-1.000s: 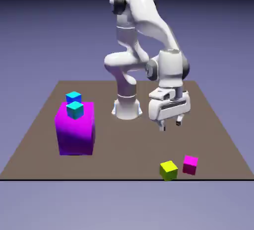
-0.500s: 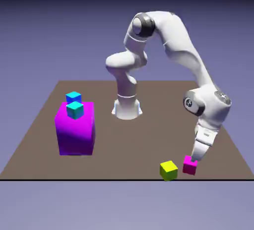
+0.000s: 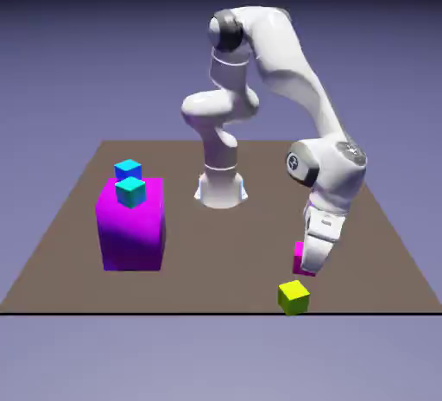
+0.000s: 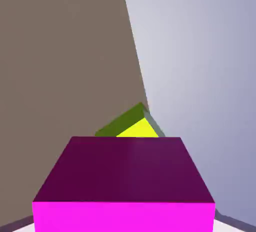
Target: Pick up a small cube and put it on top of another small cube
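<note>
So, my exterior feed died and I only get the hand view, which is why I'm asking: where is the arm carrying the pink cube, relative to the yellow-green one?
Observer: In the exterior view, the claw has the pink cube above and behind the yellow-green cube, toward the robot's base.
Operator: Anything else out there? I see only those two cubes.
Observer: Yes, a large purple block toward the exterior view's left.
Operator: Anything by it?
Observer: Two small cubes, one cyan, one blue.
</note>
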